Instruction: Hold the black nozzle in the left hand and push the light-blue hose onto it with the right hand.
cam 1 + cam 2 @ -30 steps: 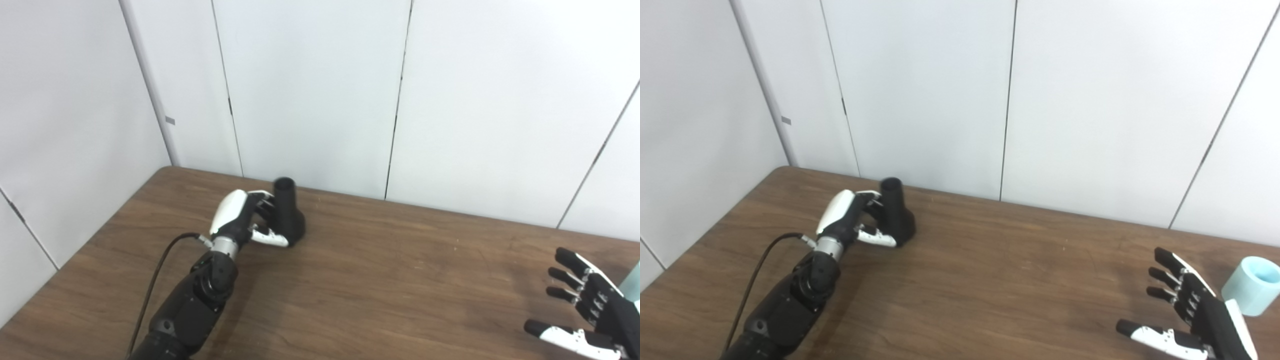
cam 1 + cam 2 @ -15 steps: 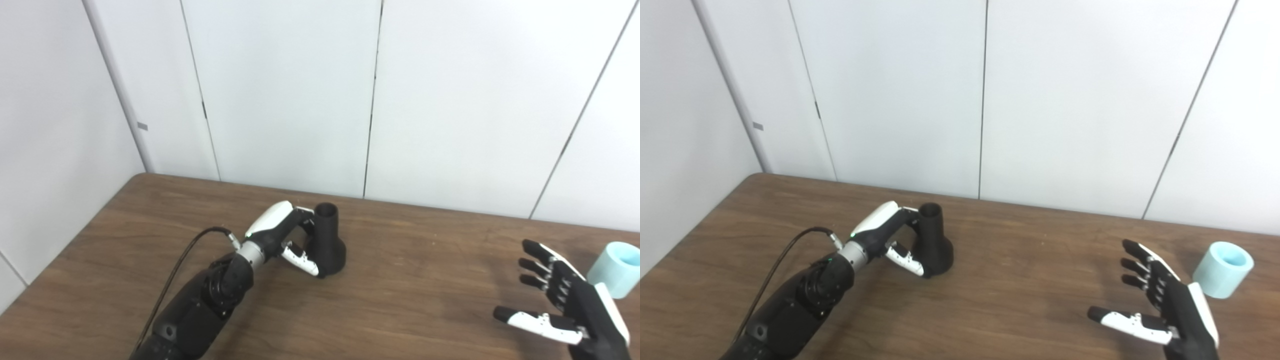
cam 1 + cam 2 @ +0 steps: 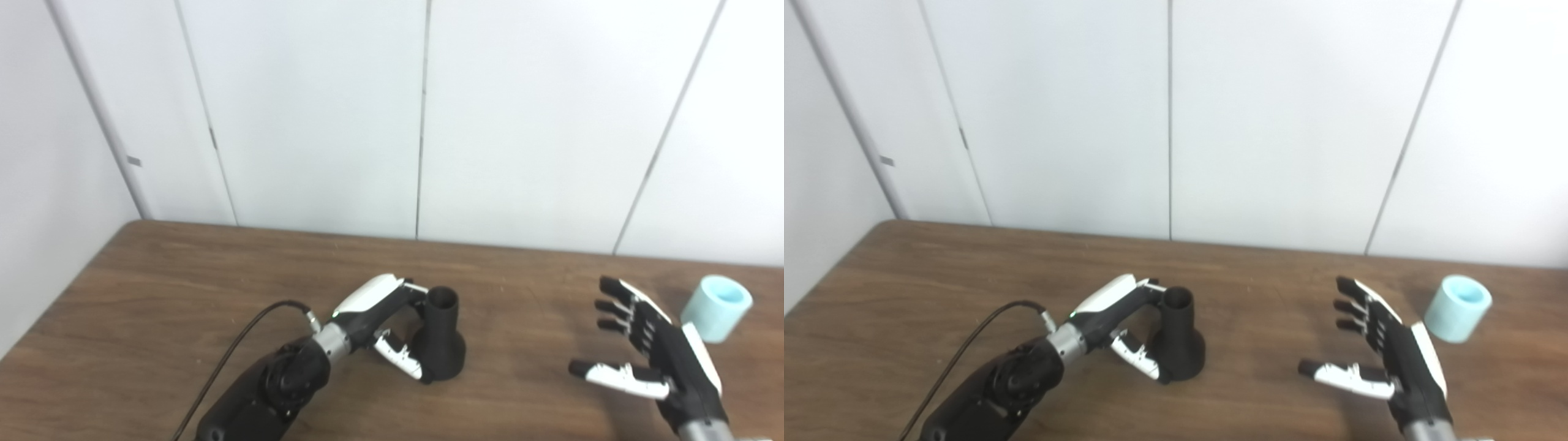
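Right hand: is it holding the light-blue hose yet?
No, the right hand is open with fingers spread, and the light-blue hose lies apart on the table.

Left arm enters from the bottom left, forearm angled up and right, a black cable trailing from the wrist. Left hand (image 3: 383, 321) is curled, fingers and thumb closed around the nozzle (image 3: 442, 337), thumb low at its flared base. Right arm enters at the bottom right. Right hand (image 3: 1387, 358) is held spread, fingers apart and extended, thumb out to the left, holding nothing.
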Controlling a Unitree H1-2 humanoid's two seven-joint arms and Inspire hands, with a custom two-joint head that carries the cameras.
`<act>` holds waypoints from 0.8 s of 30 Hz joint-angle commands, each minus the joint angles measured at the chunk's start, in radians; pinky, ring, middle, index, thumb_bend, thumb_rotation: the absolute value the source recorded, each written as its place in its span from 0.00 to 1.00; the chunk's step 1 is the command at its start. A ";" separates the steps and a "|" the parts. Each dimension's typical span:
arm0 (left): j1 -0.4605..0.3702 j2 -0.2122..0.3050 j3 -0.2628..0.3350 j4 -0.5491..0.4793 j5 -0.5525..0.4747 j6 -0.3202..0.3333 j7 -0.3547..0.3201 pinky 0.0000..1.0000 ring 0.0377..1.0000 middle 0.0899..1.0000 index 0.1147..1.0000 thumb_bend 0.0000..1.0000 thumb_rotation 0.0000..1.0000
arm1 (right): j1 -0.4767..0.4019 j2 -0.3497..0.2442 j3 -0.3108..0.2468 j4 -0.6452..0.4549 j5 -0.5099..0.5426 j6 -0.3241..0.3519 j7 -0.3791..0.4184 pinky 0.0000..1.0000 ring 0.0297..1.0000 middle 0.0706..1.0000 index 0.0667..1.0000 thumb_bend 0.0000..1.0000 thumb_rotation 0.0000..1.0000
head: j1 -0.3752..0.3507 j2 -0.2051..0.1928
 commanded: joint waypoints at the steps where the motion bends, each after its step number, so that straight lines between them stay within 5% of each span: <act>1: -0.004 -0.018 -0.041 0.006 0.008 -0.030 -0.072 1.00 0.64 0.45 0.40 0.52 0.00 | -0.040 0.003 -0.006 -0.015 0.013 -0.042 -0.010 0.73 0.81 0.87 0.84 0.78 0.17 | -0.011 0.003; 11: -0.024 -0.048 -0.103 0.051 0.060 -0.083 -0.090 1.00 0.63 0.44 0.41 0.52 0.00 | -0.044 0.022 -0.005 -0.020 0.012 -0.033 -0.019 0.72 0.81 0.86 0.83 0.80 0.20 | -0.063 0.017; 24: -0.030 -0.004 -0.172 0.081 0.254 -0.079 -0.018 1.00 0.63 0.42 0.43 0.52 0.00 | -0.027 0.031 -0.011 -0.046 0.007 -0.043 -0.033 0.72 0.81 0.86 0.82 0.80 0.19 | -0.110 0.017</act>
